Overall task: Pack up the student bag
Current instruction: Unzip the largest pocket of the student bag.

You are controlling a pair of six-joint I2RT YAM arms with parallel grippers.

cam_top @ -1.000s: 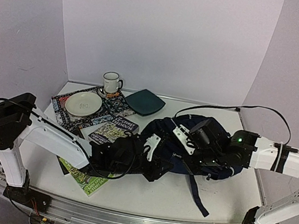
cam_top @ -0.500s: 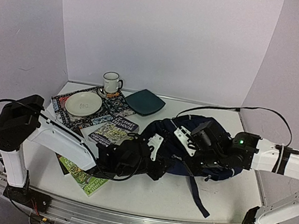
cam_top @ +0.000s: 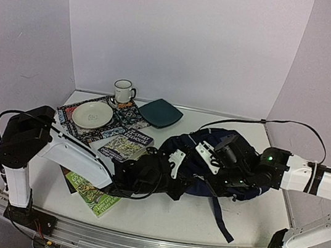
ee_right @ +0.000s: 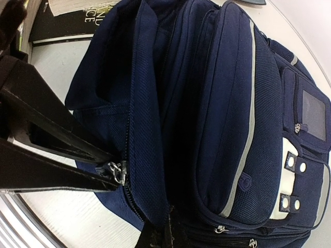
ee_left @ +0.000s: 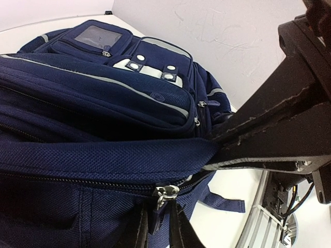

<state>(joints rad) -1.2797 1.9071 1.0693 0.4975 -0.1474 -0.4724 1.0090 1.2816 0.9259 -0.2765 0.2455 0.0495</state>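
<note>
On the right side of the table [cam_top: 200,223], the student bag [ee_left: 103,88] is lying on its side between the two arms. The left gripper [ee_left: 214,150] is pinching a metal zipper pull at the bag's opening, seemingly closed on it. The right gripper [ee_right: 107,168] is clamping the bag's fabric edge.

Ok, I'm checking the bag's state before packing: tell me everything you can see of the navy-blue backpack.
The navy-blue woven-fabric backpack lies on the white table, a strap trailing toward the near edge. It has grey stripes, a clear window pocket, a white snap tab and metal zipper pulls. The left gripper pinches at one zipper pull; the right gripper is shut on fabric nearby.
</note>
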